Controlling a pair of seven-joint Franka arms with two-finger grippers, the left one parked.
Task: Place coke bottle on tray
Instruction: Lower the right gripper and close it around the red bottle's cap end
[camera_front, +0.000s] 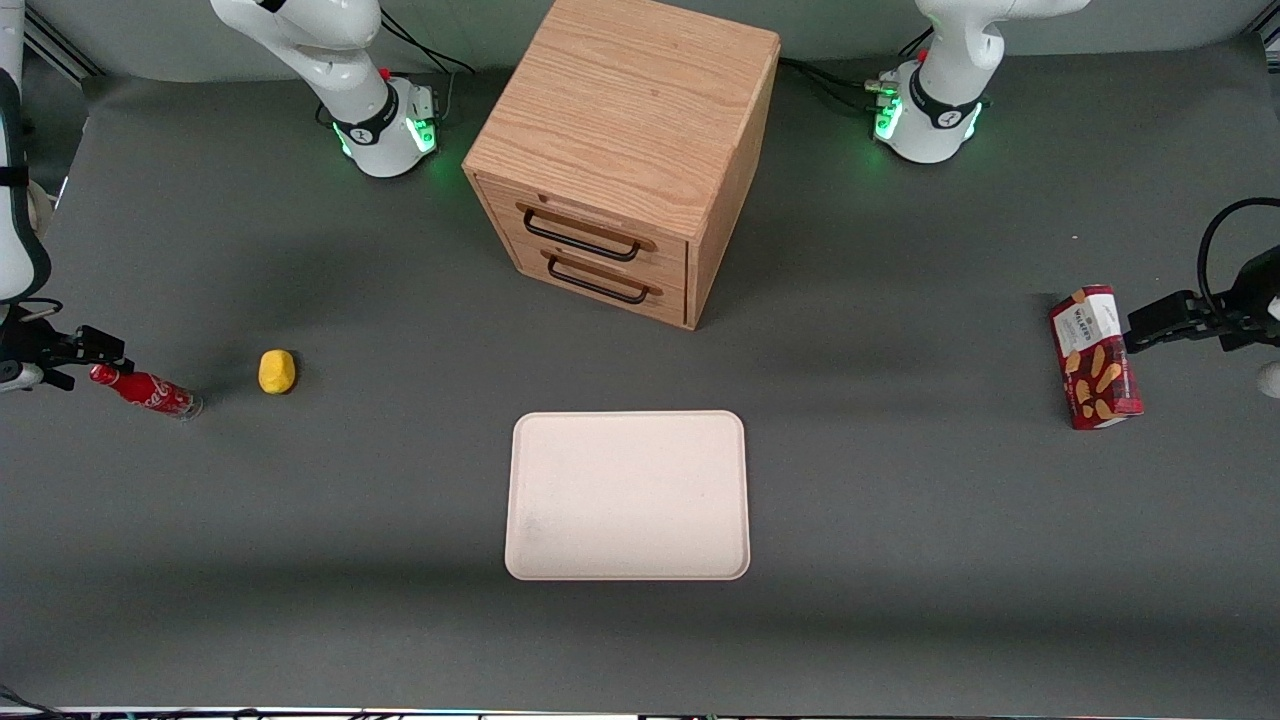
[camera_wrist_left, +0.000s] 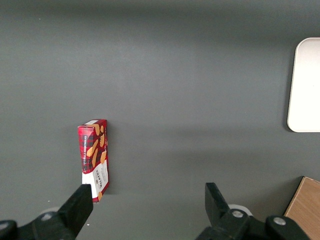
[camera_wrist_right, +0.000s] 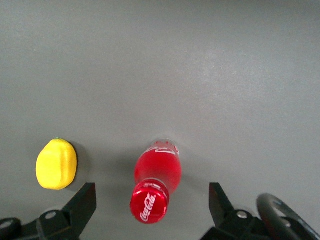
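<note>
Right wrist view: coke bottle (camera_wrist_right: 156, 182) stands upright on the grey surface (camera_wrist_right: 200, 75), seen nearly cap-on, red cap toward the camera and body receding below it. It sits between the two fingers of the end effector (camera_wrist_right: 152, 205), which are spread wide with clear gap on both sides and nothing in them. So the bottle's long axis runs roughly along the approach axis, and the finger gap straddles it. No contact visible yet.

Yellow lump (camera_wrist_right: 56, 164) is just beside the bottle, near the outer face of one finger (camera_wrist_right: 82, 202). Not touching the bottle, but close enough to get clipped on a sloppy descent.

Front view: end effector (camera_front: 75, 355) hangs at the working arm's end of the surface, right over the cap end of the coke bottle (camera_front: 146, 391). Bottle looks tilted here, probably perspective so far off-centre; can't settle that from this view alone.

Relative to the bottle:
- yellow lump (camera_front: 277, 371) is beside it, toward the tray
- tray (camera_front: 628, 495) is well apart, toward the parked arm's end and slightly nearer the front camera
- wooden cabinet (camera_front: 625, 150) is farther from the front camera than the tray, clear of a straight bottle-to-tray line

Judgement: pre-grasp, task barely started. Next move is a straight drop along the bottle axis, then close on the neck or body. Working arm is the nearer one.
</note>
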